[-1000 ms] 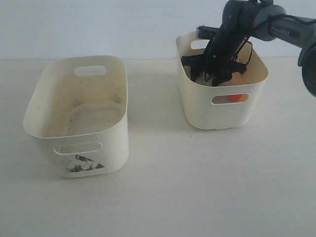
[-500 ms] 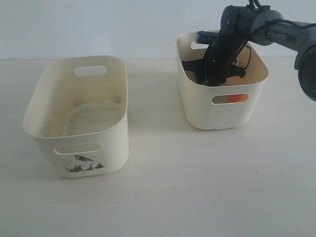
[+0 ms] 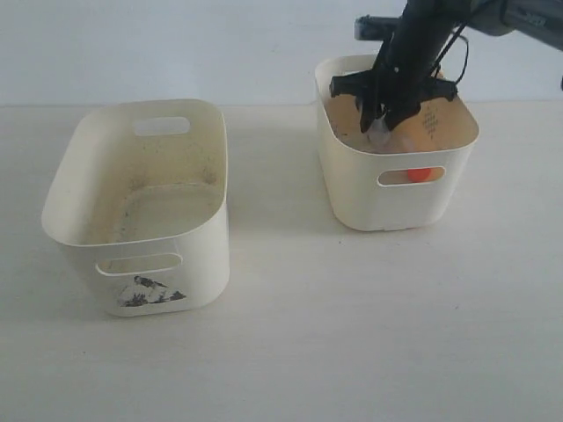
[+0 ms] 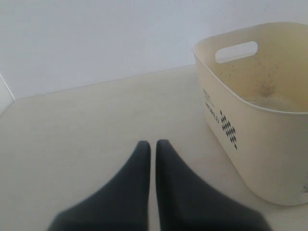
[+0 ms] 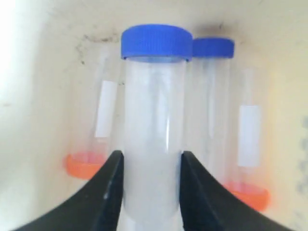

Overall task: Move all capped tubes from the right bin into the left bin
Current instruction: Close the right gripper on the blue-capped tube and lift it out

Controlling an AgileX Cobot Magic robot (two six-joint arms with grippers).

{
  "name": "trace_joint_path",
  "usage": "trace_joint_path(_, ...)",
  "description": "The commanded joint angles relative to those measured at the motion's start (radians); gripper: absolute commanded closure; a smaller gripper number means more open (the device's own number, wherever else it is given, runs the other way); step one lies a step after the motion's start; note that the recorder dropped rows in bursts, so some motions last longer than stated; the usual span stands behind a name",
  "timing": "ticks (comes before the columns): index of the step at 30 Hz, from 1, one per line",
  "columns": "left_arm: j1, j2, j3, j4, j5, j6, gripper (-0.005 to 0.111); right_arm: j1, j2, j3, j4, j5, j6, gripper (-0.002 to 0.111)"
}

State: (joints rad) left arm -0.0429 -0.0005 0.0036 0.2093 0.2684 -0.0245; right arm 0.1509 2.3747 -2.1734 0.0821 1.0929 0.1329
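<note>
My right gripper (image 3: 380,121) hangs over the right bin (image 3: 352,189), its tips at rim height. It is shut on a blue-capped tube (image 5: 154,106), whose clear end (image 3: 378,133) shows below the fingers. In the right wrist view the gripper (image 5: 151,155) clamps the tube's body. On the bin floor behind it lie a second blue-capped tube (image 5: 211,86) and two orange caps (image 5: 81,166) (image 5: 248,193). One orange cap (image 3: 420,174) shows through the handle slot. The left bin (image 3: 207,255), with its torn sticker, holds no tubes. My left gripper (image 4: 153,144) is shut and holds nothing, beside that bin (image 4: 250,130).
Both bins stand on a pale tabletop (image 3: 299,334), with a gap of table between them. A plain light wall (image 3: 220,44) runs behind. The right arm (image 3: 519,18) reaches in from the upper right.
The right gripper has risen from deep inside the right bin to rim height, carrying the blue-capped tube up with it. The bins have not moved.
</note>
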Motion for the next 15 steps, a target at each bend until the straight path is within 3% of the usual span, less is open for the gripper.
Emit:
trace_joint_path(1, -0.001, 0.0, -0.004, -0.004, -0.008, -0.013, 0.102, -0.001, -0.106, -0.003, -0.016, 0.048, -0.039, 0.108)
trace_joint_path(8, -0.001, 0.0, -0.004, -0.004, -0.008, -0.013, 0.102, -0.001, -0.215, -0.003, 0.017, 0.128, -0.092, 0.108)
trace_joint_path(15, -0.001, 0.0, -0.004, -0.004, -0.008, -0.013, 0.102, 0.001, -0.28, -0.003, 0.202, 0.128, -0.166, 0.108)
